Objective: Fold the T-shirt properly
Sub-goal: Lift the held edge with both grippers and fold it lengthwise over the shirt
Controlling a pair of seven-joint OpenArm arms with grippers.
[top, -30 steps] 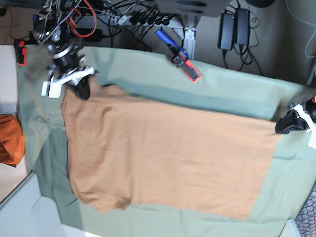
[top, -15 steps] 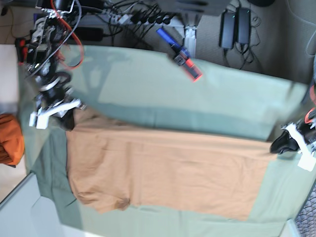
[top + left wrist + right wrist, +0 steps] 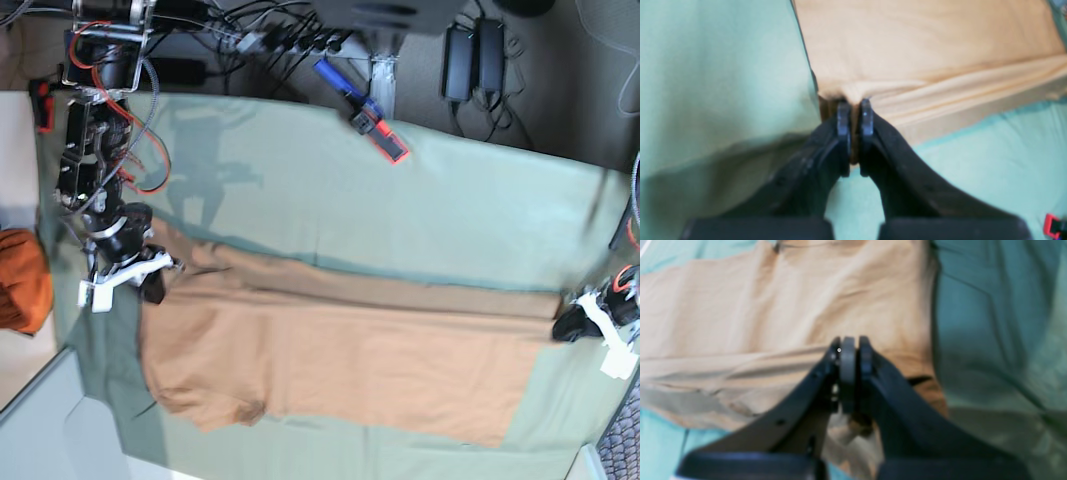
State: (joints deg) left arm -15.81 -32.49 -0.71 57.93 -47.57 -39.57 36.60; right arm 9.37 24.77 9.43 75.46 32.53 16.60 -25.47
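- The plain tan, soft cotton T-shirt (image 3: 340, 350) lies stretched out long across the pale green cloth covering the table (image 3: 420, 200), and its long axis runs straight from one tool to the other.
- The left tool (image 3: 853, 115), black and two-fingered, is pinched tight on the shirt's end corner; in its wrist view a sliver of tan cloth shows between the closed jaws and the fabric fans away ahead of it and off to its right.
- The right tool (image 3: 850, 353) is likewise clamped shut on cloth at the opposite end; from it the shirt spreads ahead and away to its left, with bare green cloth to its right.
- In the base view each tool sits at one end of the same far long edge: the right tool (image 3: 150, 285) at the end near the darker orange bundled cloth (image 3: 20, 280), the left tool (image 3: 572, 325) at the other end.
- That gripped edge is lifted and doubled toward the near side, so a narrow darker band of tan lies along it, with the rest of the shirt flat on the near side of both tools.
- Neither arm is nearer the work; each holds its own corner, so I'd judge the coming move has to be made by both together, opening to let go of the edge.
- If one tool leads, I'd expect the fold line to skew.
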